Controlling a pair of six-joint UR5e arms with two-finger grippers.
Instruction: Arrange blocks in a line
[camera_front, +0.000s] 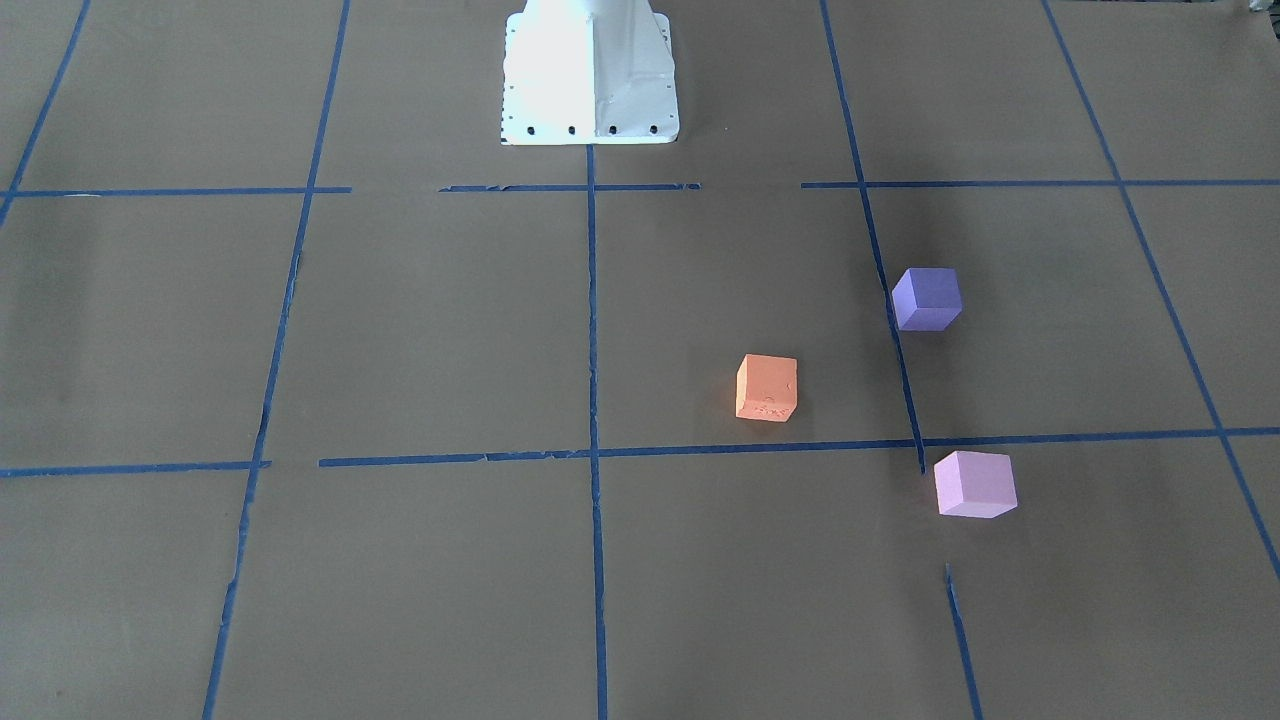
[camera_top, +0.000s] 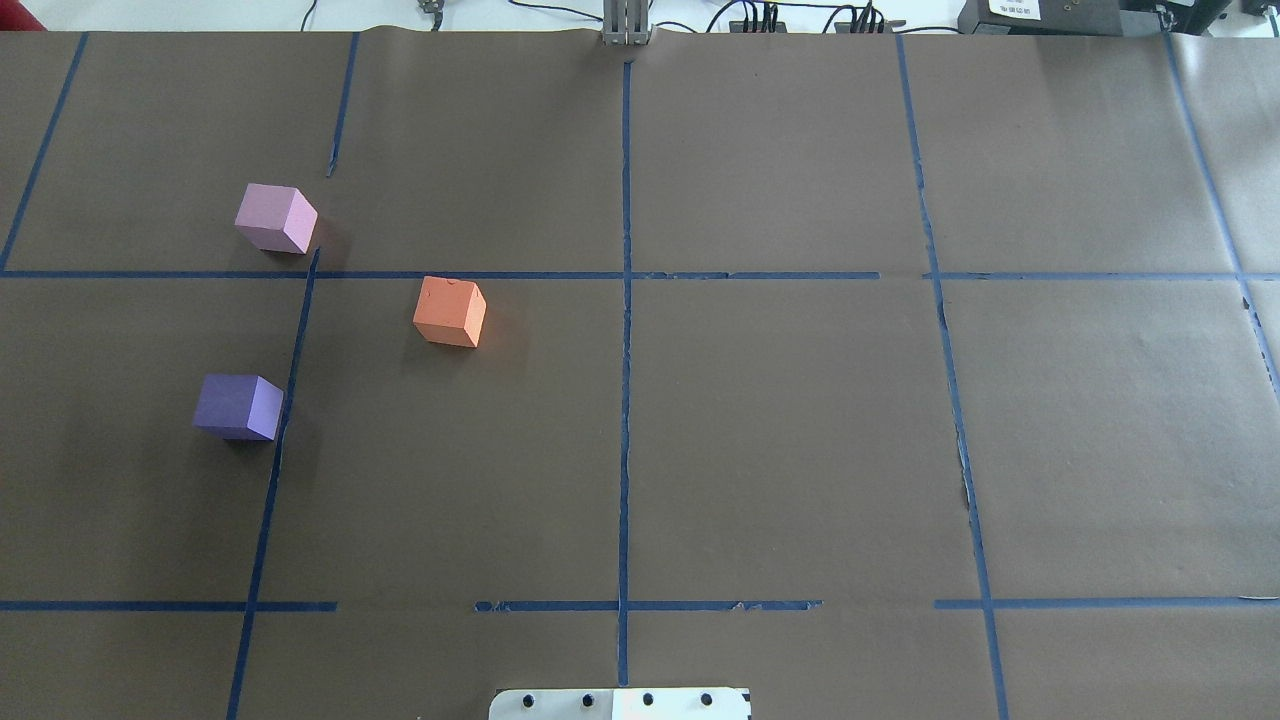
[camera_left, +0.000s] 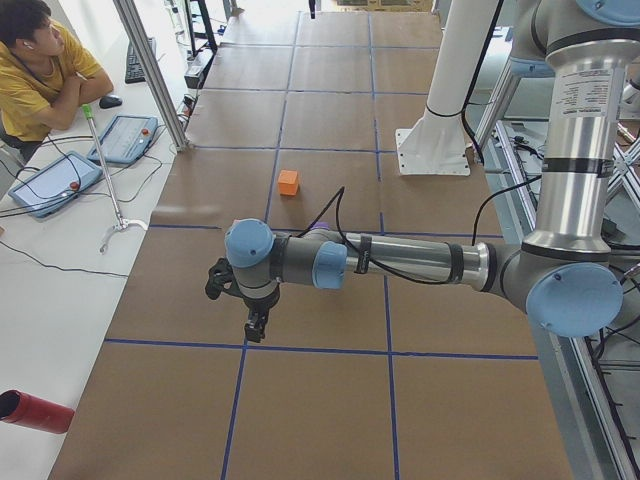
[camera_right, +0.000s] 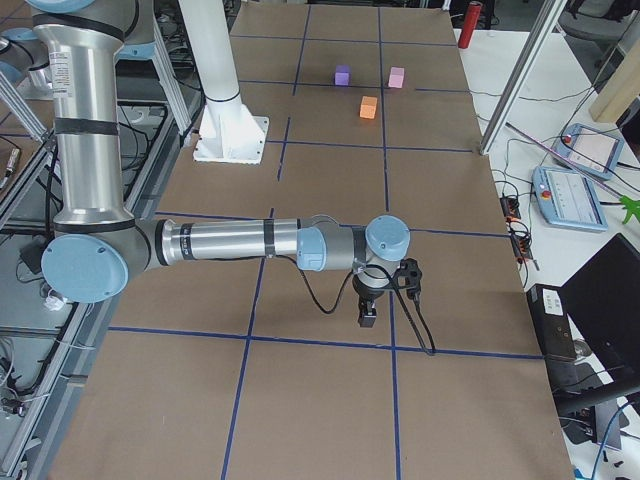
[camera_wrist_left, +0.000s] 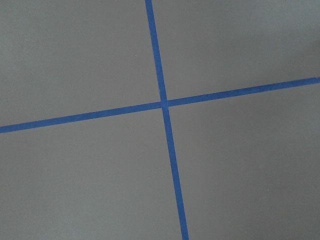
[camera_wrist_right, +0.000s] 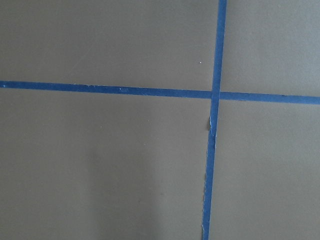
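Three foam cubes sit apart on the brown paper on the robot's left half. The orange block is nearest the centre line. The violet-purple block is closer to the robot. The pale pink-lilac block is farther out. My left gripper hangs high over the table, well away from the blocks, and shows only in the exterior left view. My right gripper shows only in the exterior right view, far from the blocks. I cannot tell whether either is open or shut. Both wrist views show only paper and tape.
Blue tape lines form a grid on the paper. The white robot pedestal stands at the table's middle edge. An operator sits beside the table with tablets. A red cylinder lies off the table's edge.
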